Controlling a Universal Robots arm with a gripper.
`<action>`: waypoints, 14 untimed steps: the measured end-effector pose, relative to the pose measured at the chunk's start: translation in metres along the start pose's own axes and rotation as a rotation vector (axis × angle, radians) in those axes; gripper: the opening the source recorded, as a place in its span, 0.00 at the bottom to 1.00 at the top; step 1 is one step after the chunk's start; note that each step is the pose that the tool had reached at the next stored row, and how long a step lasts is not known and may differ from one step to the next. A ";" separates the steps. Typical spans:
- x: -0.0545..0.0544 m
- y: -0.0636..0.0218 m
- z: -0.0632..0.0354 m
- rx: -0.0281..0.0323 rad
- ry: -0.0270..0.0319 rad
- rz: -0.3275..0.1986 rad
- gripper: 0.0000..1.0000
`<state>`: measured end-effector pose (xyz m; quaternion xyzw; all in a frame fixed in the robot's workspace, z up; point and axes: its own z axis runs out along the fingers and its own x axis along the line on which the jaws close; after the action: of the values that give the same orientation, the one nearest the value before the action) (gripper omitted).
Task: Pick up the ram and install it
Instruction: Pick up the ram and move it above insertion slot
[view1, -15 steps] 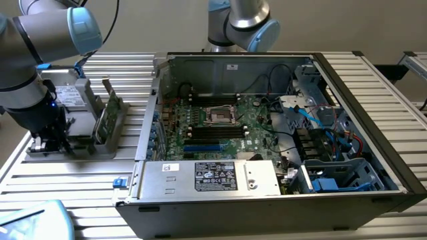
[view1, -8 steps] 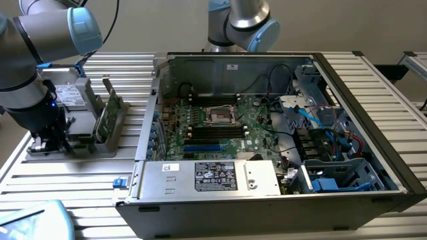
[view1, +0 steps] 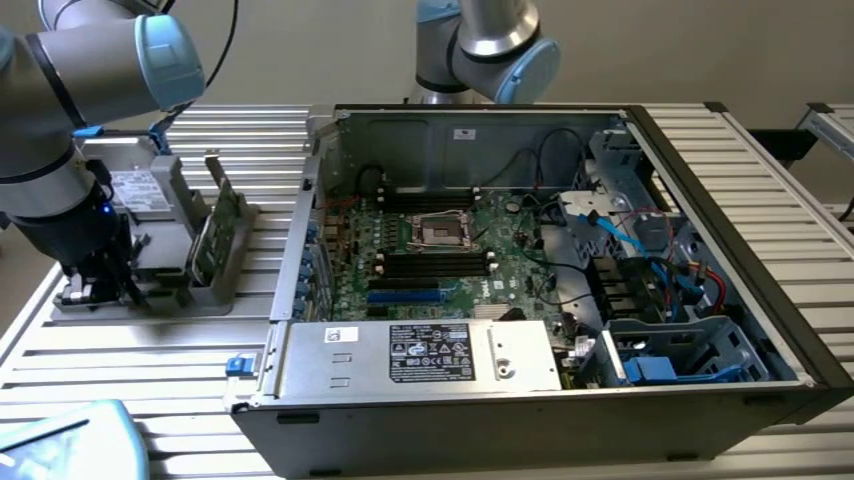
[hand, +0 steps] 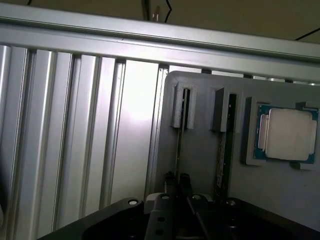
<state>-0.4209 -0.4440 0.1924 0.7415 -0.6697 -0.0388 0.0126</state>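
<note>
The ram (hand: 179, 147) stands on edge in the outer slot of the grey parts holder (hand: 200, 125), showing as a thin dark strip. My gripper (hand: 177, 180) is down over it, and the two fingertips are pinched against its top edge. In the exterior view the gripper (view1: 100, 288) sits low at the near left end of the same holder (view1: 167, 290), and the arm covers the ram there. The open computer case (view1: 467, 112) lies to the exterior view's right, with the motherboard's black memory slots (view1: 427, 262) facing up.
A second dark card (hand: 225, 145) stands in the neighbouring slot. A square silver processor (hand: 287, 134) rests in its pocket beyond. Broader green cards (view1: 223, 228) stand upright at the holder's right side, close to the case wall. A second robot arm (view1: 487, 45) rises behind the case.
</note>
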 end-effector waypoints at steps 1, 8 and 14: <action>0.000 0.0000 0.0000 0.0000 0.0000 0.000 0.14; 0.001 -0.0010 -0.0026 0.0005 -0.0048 0.000 0.14; 0.002 -0.0017 -0.0105 0.0005 -0.0141 -0.001 0.14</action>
<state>-0.4183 -0.4457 0.2027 0.7415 -0.6694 -0.0439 0.0076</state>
